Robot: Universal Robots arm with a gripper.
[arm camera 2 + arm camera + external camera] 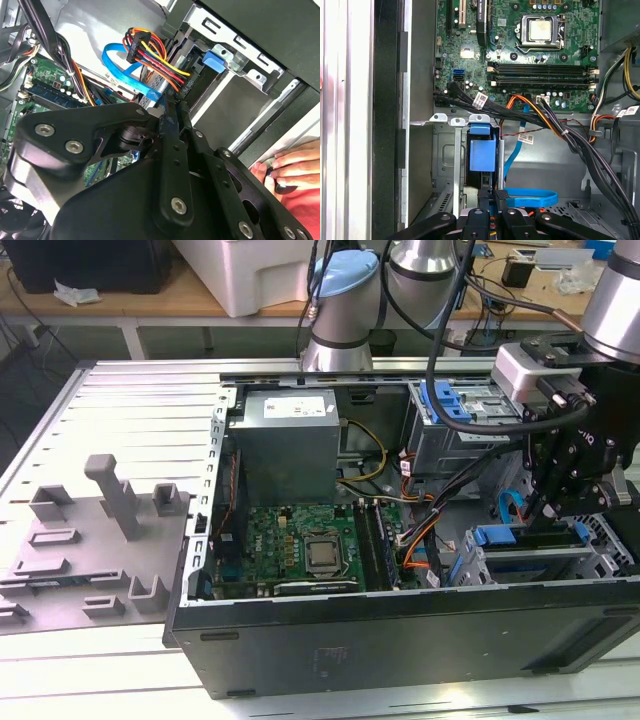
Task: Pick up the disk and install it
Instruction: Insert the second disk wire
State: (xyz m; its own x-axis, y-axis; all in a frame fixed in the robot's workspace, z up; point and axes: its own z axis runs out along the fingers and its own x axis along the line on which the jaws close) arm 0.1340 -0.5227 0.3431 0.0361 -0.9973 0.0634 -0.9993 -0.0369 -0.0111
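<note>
The disk (497, 536) sits on edge in a slot of the silver drive cage (540, 562), at the near corner of the open computer case on the exterior view's right. Its blue plastic bracket (482, 154) faces up out of the slot. My gripper (535, 512) reaches down into the case right over it. In both wrist views the black fingers (486, 202) come together to a narrow tip, and the gripper (175, 106) is shut on the disk with that tip between the bracket's blue ends. The tip has hold of the disk.
Blue, orange and black cables (540, 120) run close beside the slot. The green motherboard (310, 545) and grey power-supply box (290, 440) fill the case's left half. A second cage with a blue latch (450, 405) stands behind. A person's hand (292, 167) rests near the case edge. A grey fixture plate (90, 550) lies outside.
</note>
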